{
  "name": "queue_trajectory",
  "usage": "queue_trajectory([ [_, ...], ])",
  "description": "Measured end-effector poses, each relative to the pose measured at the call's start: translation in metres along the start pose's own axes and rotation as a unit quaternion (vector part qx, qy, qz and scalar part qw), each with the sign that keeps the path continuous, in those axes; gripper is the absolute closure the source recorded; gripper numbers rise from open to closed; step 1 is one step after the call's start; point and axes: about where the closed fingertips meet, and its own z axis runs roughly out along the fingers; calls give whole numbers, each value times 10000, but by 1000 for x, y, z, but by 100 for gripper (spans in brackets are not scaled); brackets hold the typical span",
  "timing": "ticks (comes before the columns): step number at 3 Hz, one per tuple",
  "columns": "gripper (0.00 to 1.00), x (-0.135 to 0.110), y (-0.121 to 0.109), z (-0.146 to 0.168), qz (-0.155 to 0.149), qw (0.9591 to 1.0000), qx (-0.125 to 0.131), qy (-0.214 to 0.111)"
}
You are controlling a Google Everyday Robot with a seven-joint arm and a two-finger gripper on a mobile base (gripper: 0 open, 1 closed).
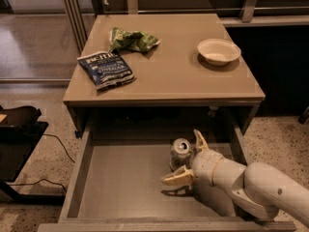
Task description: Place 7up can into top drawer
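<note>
7up can point(181, 152) stands upright on the top drawer point(120, 187) floor, right of centre. The gripper point(188, 159) sits just to its right, fingers spread wide either side, not clamping. Danger: a finger clipping the can on the way out could topple it.

I can only read "Kettle", on the blue bag point(105, 69), far left on the desk point(193, 83). My pincer point(180, 156) is near right in the drawer point(120, 187).
</note>
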Motion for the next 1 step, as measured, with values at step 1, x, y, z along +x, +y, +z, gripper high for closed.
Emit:
queue_trajectory([
  [1,0,0,0,0,0,10000,0,0],
])
